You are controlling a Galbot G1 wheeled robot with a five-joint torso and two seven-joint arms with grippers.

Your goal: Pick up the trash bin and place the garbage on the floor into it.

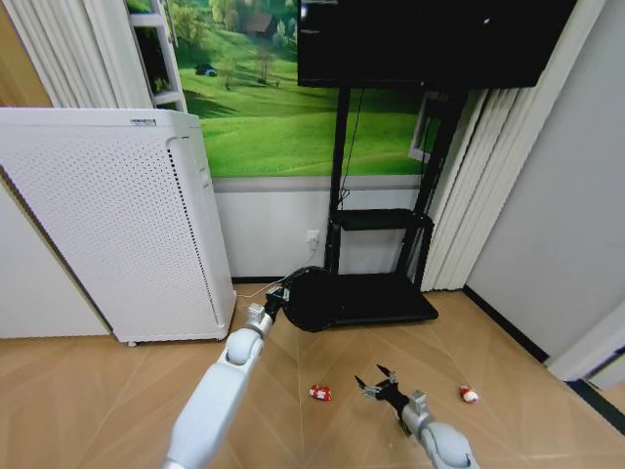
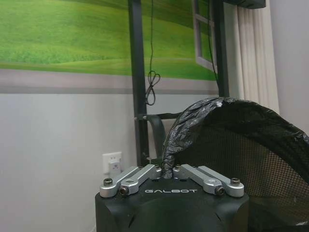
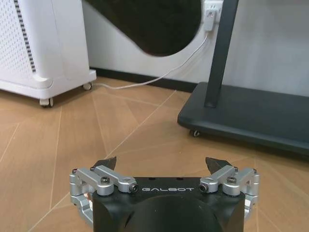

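Note:
The black trash bin (image 1: pixel 312 298) hangs tilted above the floor (image 1: pixel 117 391), in front of the TV stand. My left gripper (image 1: pixel 276 304) is shut on its rim. In the left wrist view the left gripper (image 2: pixel 168 170) pinches the black bag liner at the rim of the mesh trash bin (image 2: pixel 241 159). The bin's underside (image 3: pixel 149 24) also hangs above the floor in the right wrist view. My right gripper (image 1: pixel 376 383) is open low over the floor, between two pieces of garbage: a red-and-white wrapper (image 1: pixel 319 393) and a red-and-white scrap (image 1: pixel 469 395). Nothing lies between the open right gripper (image 3: pixel 161 164) fingers.
A tall white perforated appliance (image 1: pixel 107 225) on castors stands at the left by the wall. The black TV stand's base (image 1: pixel 381 298) lies behind the bin, with a white cable (image 3: pixel 159 77) running to a wall socket. A grey wall (image 1: pixel 557 215) closes the right side.

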